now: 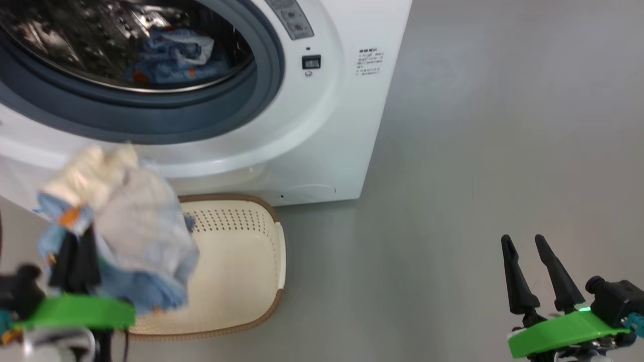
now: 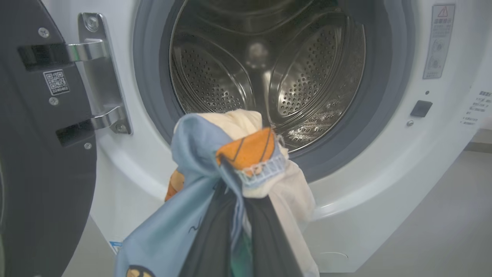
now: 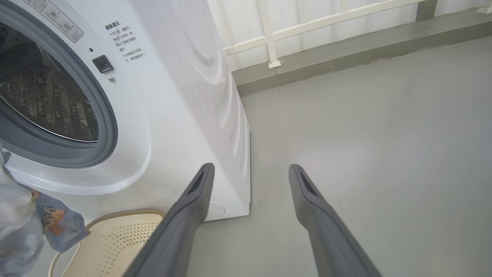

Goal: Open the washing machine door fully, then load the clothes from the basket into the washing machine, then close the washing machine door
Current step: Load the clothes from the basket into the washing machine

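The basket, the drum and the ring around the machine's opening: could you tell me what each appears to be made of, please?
The basket: moulded plastic, probably; smooth matte cream walls with punched holes, and a brown woven-look rim. The drum: polished metal, likely stainless steel; mirror-like reflections and rows of small holes. The ring: seemingly rubber; dull blue-grey, no shine.

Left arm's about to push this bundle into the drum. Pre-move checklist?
1. Door swung clear of the opening: ok.
2. Left gripper jaws shut on the clothes: ok.
3. Room in the drum: ok, one pile inside.
4. Hanging fabric clear of the seal: cannot tell.
5. Right gripper open, off to the side: ok.
6. Basket emptied: cannot tell, the clothes hide part.
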`<state>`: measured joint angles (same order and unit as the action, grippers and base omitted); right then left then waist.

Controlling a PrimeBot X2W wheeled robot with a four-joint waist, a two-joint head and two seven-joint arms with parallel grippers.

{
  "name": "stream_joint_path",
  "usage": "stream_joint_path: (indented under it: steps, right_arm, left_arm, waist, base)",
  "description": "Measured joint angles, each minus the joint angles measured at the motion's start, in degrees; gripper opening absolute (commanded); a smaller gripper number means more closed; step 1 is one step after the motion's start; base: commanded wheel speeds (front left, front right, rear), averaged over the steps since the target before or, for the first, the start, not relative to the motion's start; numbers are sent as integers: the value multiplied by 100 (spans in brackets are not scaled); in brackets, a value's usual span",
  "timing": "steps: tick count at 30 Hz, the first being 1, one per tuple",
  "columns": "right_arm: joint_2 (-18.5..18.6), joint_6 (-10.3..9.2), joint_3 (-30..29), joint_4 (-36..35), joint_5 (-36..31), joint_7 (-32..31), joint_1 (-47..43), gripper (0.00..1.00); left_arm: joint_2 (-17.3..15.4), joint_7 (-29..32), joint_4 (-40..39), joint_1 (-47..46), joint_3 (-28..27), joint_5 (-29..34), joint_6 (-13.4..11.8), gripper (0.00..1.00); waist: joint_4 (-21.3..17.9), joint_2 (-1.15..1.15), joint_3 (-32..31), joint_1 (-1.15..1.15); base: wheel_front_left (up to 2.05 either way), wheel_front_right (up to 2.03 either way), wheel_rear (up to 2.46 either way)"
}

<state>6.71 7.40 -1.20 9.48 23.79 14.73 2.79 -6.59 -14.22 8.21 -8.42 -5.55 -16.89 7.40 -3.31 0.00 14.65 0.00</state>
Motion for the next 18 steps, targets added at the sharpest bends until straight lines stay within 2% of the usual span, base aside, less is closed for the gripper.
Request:
stream_joint_path:
  steps: [10,18]
  right_arm:
    - [-126,0,153,-18,-3,0,410,100]
    - [-267,0,275,-21,-8,0,565,100]
  left_arm:
    - [-556,-42,371,-2098,70,29,0,0]
    - [-821,-46,1879,-3329,166,43,0,0]
  waist:
    - [-209,0,470,0]
    - [-580,0,718,0]
  base:
    - [0,0,0]
    - [0,0,0]
